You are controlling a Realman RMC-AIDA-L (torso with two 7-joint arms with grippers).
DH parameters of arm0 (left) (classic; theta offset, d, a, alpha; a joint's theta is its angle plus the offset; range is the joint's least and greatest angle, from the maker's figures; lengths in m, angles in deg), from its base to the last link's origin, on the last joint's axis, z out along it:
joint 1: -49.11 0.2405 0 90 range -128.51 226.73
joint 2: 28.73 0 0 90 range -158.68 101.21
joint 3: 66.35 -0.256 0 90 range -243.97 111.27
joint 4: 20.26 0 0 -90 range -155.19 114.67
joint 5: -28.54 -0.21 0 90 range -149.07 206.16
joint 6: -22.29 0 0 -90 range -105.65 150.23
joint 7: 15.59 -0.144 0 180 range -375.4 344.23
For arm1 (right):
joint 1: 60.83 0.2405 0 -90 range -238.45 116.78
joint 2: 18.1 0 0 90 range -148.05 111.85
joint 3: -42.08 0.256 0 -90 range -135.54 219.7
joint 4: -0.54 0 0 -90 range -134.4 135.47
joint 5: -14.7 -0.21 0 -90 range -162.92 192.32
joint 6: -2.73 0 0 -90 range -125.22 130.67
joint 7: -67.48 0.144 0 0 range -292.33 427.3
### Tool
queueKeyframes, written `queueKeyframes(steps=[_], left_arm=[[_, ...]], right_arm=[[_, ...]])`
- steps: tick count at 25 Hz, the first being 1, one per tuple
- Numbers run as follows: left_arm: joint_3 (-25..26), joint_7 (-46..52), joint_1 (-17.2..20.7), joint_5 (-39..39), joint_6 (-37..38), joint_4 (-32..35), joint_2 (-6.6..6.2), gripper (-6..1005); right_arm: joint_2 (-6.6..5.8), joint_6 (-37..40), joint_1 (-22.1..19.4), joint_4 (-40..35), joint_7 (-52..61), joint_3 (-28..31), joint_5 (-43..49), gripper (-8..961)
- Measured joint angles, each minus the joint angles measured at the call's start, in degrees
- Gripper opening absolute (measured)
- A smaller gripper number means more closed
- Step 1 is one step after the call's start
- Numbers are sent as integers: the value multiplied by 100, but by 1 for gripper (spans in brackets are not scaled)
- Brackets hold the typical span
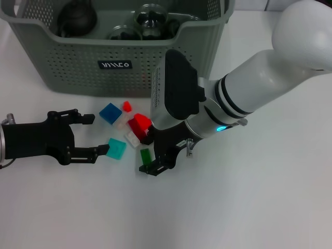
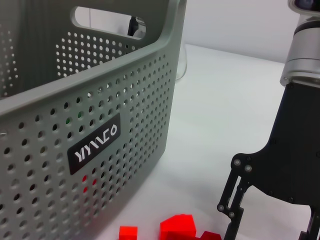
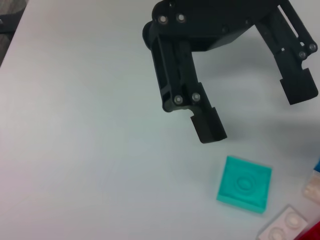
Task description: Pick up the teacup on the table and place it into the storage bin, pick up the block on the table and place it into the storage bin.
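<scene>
Eight blocks: left hand (image 1: 97, 134) gapes beside the teal block (image 1: 117, 149); right hand (image 1: 150, 165) low beside the green block.

Grey-green storage bin (image 1: 78, 62), perforated with dots, black label (image 1: 115, 65) lettered white. On the white worktop (image 1: 249, 197): teal block (image 1: 117, 149), blue block (image 1: 110, 113), red blocks (image 1: 139, 124), green block (image 1: 145, 156). Both tools black.

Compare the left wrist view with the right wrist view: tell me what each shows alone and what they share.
Only the left wrist view shows the storage bin with its black label and the right pincer. Only the right wrist view shows the open left pincer, the teal block and a pale block. Both show the white table and a red block.
</scene>
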Motion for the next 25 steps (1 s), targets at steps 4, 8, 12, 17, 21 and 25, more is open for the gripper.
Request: queueKeyframes(steps=[4,8,12,17,21,25], left_arm=[[0,0,0,-2,-2,0,0,858],[0,0,0,-2,-3,0,0,858],[0,13,1,0,1,0,0,859],[0,14,9,28,7,0,0,859],[0,23,26,28,5,2,0,858],[0,35,53,17,3,30,0,859]], right_arm=[[0,-1,-6,9,28,-36,0,653],[0,0,8,9,60,-60,0,614],[0,36,47,16,140,-70,1,574],[-36,82,49,-88,219,-63,28,475],[-124,253,-29,-331,359,49,45,455],[-262,979,-333,-906,711,762,543,455]])
